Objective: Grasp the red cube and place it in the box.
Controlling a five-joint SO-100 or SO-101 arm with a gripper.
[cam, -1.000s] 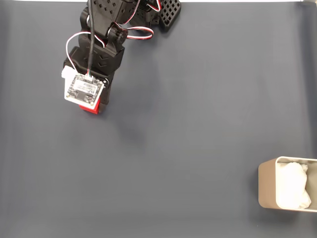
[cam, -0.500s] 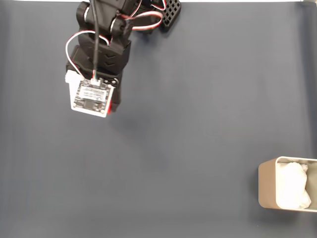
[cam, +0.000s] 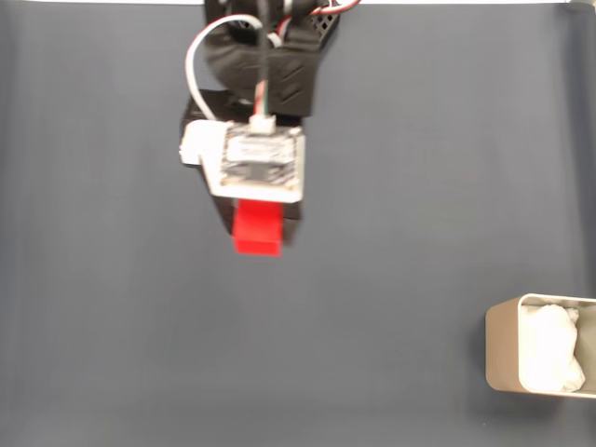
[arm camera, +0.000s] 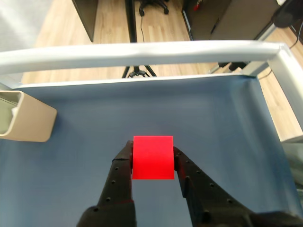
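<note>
In the wrist view we see the gripper closed around the red cube, its two black fingers pressed flat against the cube's left and right faces, with the cube sitting right at the fingertips. The cube looks to be held clear of the dark blue worktop, though we cannot tell how high. In the fixed view, looking down from above, the arm reaches down from the top edge, and the white circuit board on its wrist covers most of the gripper; the red cube juts out just below the board, left of the picture's centre and about halfway down. The image of the arm is a little blurred. The box sits at the lower right edge of the fixed view, well apart from the cube, its tan wall rounded at the corners and white padding inside. In the wrist view a corner of the box shows at the left edge, resting on the worktop, beyond and to the left of the cube. A pale metal rail runs along the far side of the worktop, with a wooden floor behind it.
</note>
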